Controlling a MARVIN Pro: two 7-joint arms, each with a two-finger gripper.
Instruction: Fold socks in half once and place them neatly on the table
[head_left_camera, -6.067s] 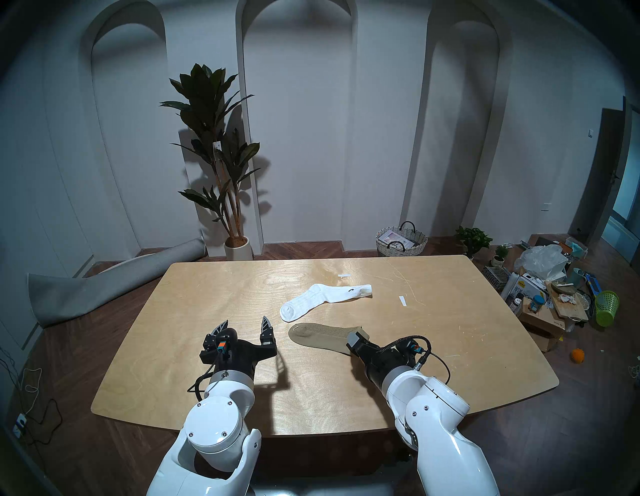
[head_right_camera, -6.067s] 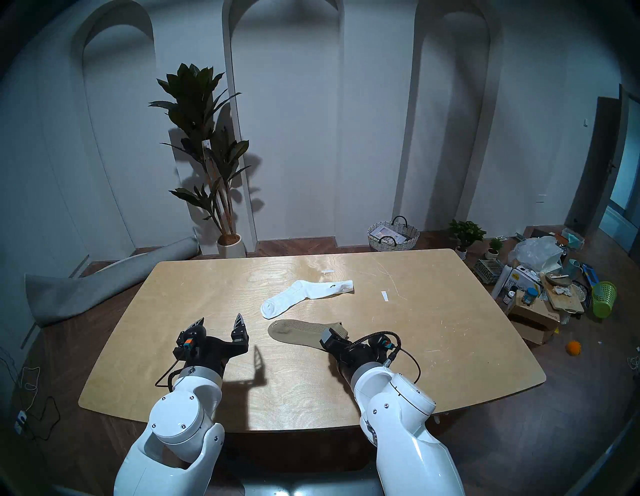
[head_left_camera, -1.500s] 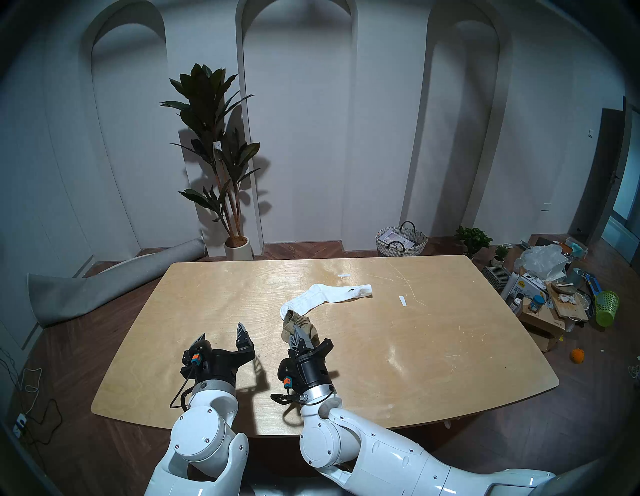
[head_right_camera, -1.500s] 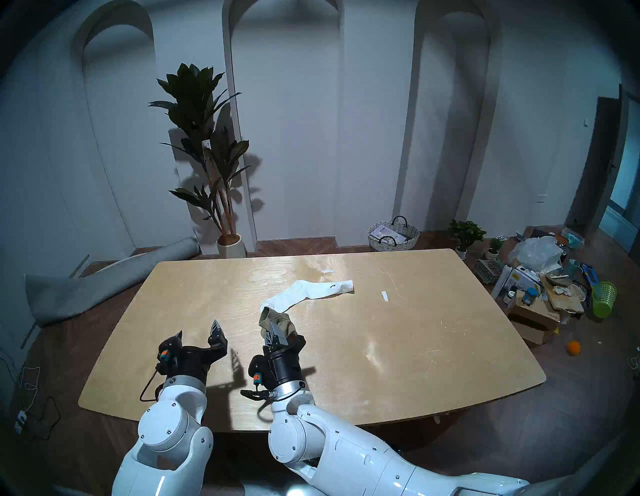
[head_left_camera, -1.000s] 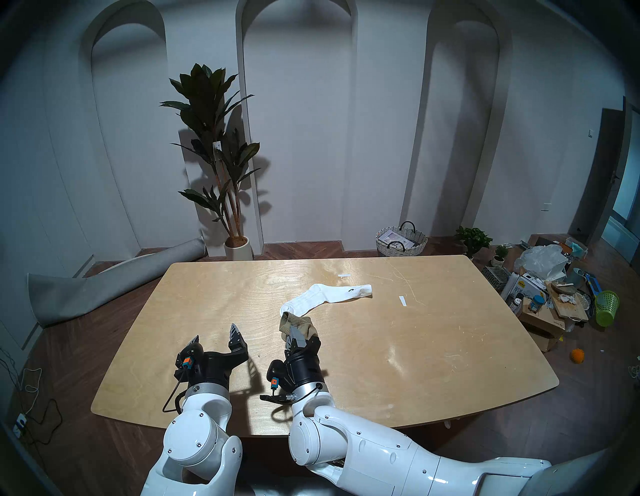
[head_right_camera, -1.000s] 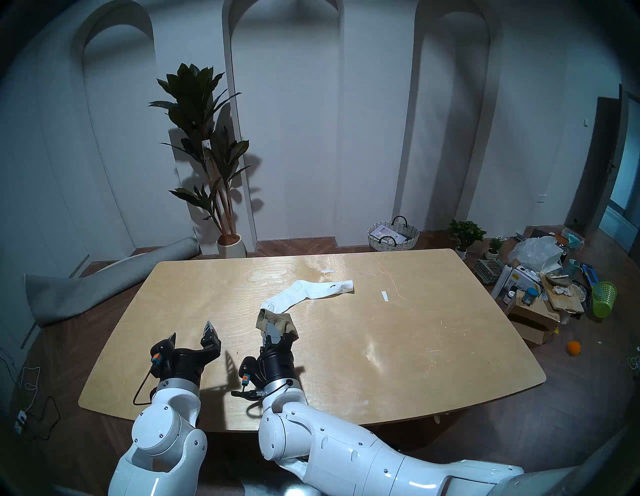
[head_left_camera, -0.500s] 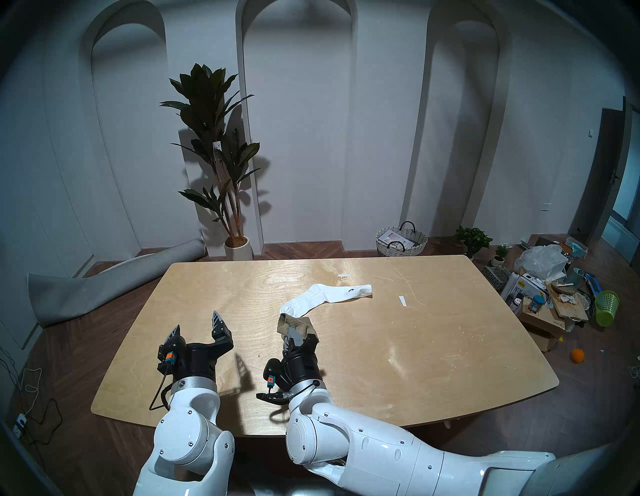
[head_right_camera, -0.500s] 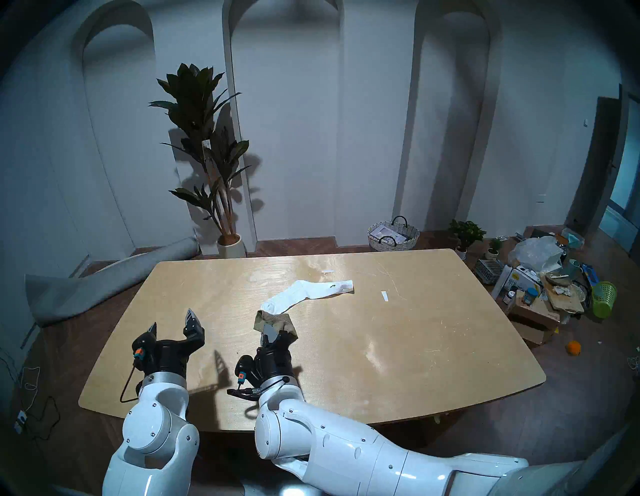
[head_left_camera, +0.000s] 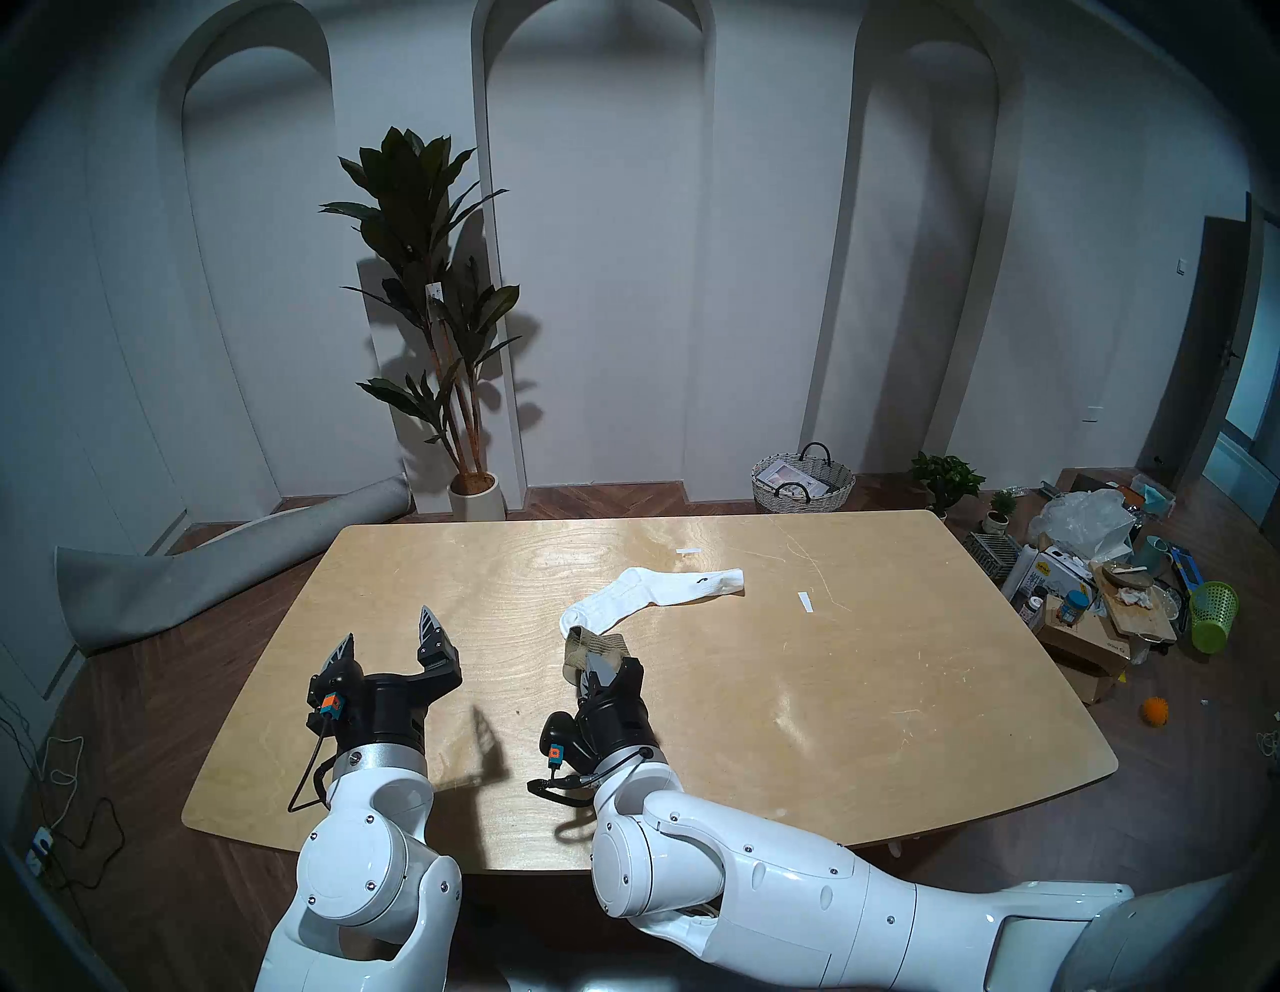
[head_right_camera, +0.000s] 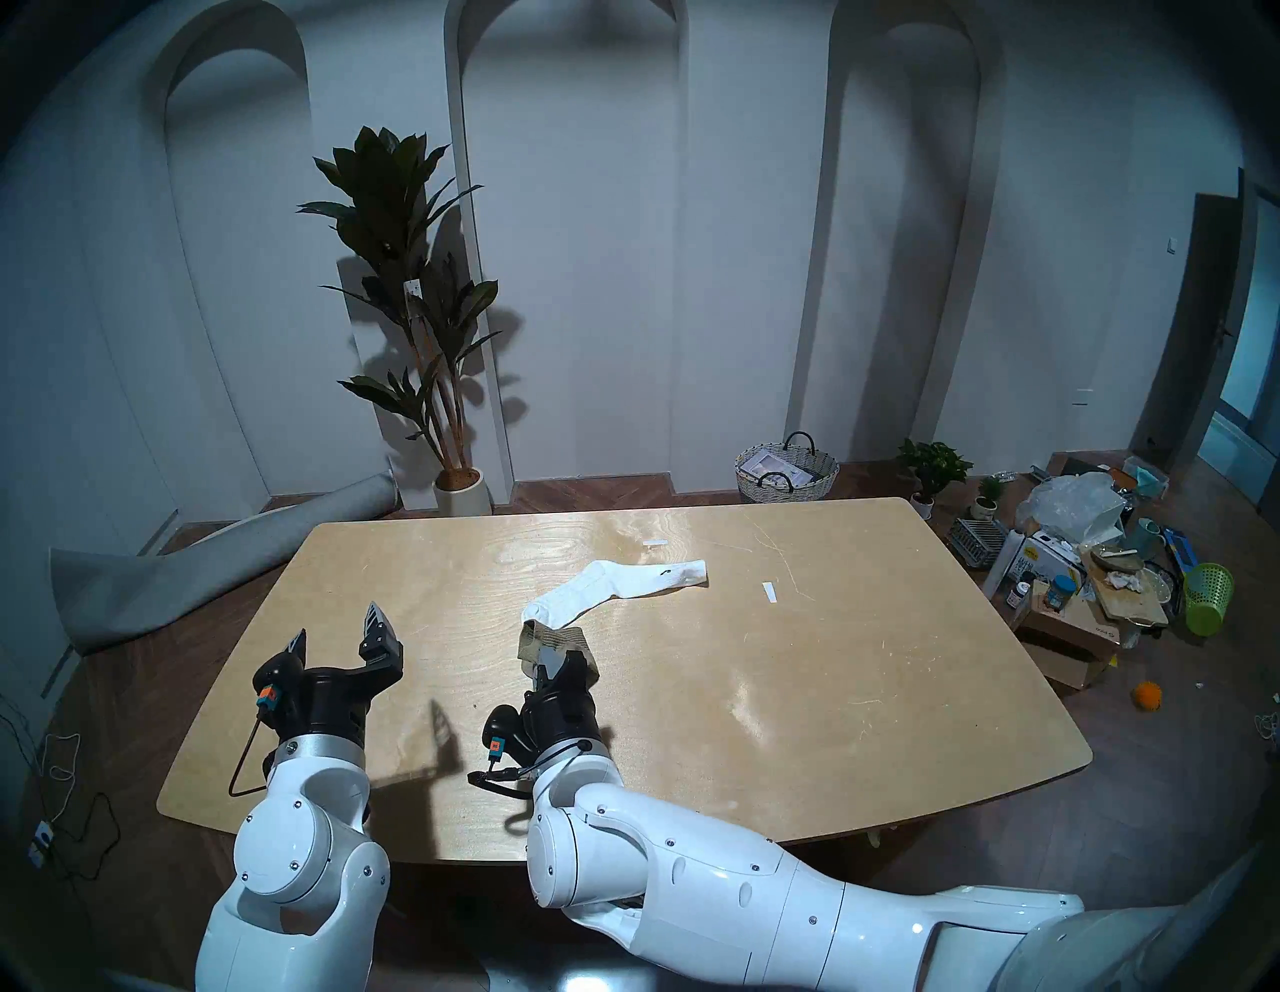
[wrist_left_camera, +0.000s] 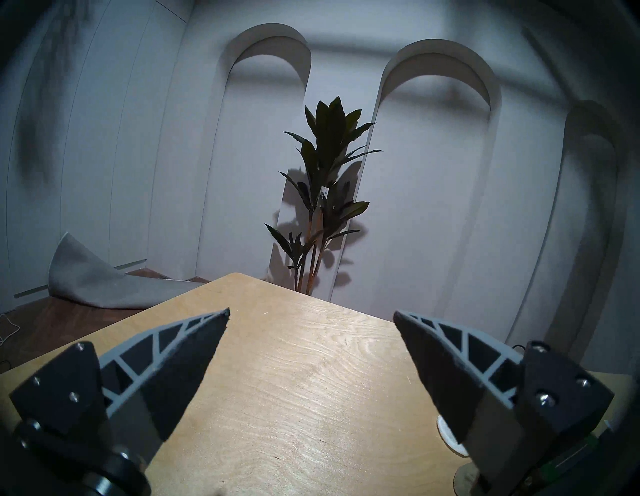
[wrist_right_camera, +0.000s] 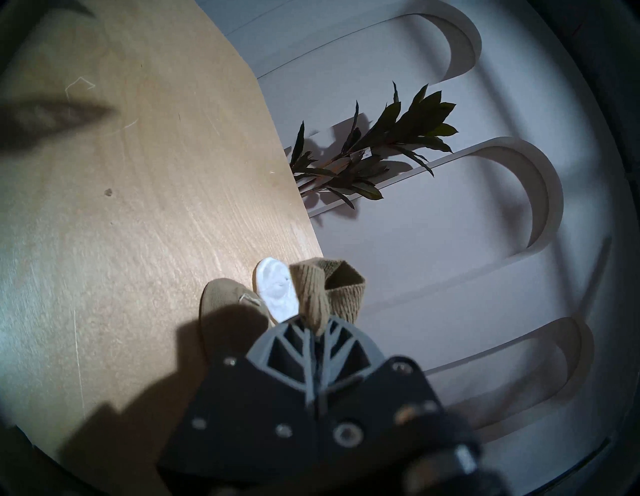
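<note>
- Table (head_left_camera: 866, 727): light plywood with rounded corners; it lies under both pincers and reaches far ahead of them and off to the right of the right one.
- White sock (head_left_camera: 651, 592): flat on the table, ahead of the right pincer. Its cuff end points away to the right, and its toe lies just beyond the bunched khaki sock; in the right wrist view the toe (wrist_right_camera: 277, 294) shows right beside the khaki cloth, though contact cannot be told.
- Left pincer (head_left_camera: 391, 641): jaws spread wide with nothing between them, over bare wood near the table's left front, well to the left of the right pincer and both socks. In its own wrist view the two fingers (wrist_left_camera: 187, 363) stand far apart.
- Right pincer (head_left_camera: 597, 670): jaws pressed together on the khaki sock, pointing forward over the table's middle.
- Khaki sock (head_left_camera: 597, 643): pinched at its cuff part between the right pincer's tips, doubled over and bunched. Its open cuff (wrist_right_camera: 341, 284) sticks out past the tips, and its toe (wrist_right_camera: 225, 294) rests on the wood just below and beside them.
</note>
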